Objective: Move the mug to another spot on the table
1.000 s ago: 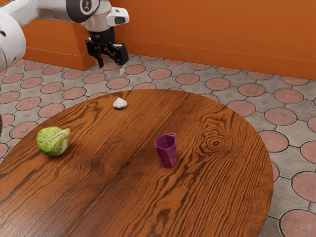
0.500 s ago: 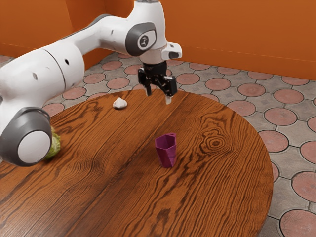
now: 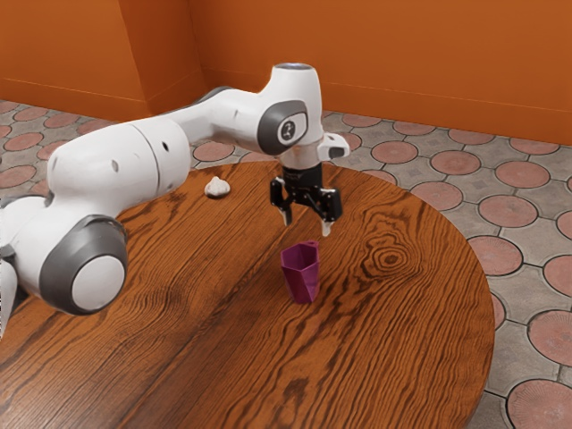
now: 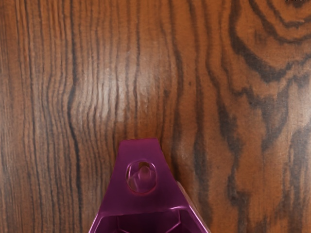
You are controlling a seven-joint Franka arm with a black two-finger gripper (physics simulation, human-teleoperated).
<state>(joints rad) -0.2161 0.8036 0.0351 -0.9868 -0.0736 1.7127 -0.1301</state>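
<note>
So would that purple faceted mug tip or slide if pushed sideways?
Probably tips: the purple faceted mug stands upright, narrowing toward its base. Looks rigid, so it shouldn't flex. On the glossy wooden table, a low push might slide it.

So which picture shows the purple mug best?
The exterior view: the whole mug stands upright on the table, below the gripper. The wrist view catches its handle and part of its rim from above.

Cut off by the wrist view's lower edge: purple faceted mug, just the handle and a strip of rim in sight. Cropped at the exterior view's lower and left edges, partly covered by the white robot arm: round dark-grained wooden surface. Too small to identify: small white lump.
</note>
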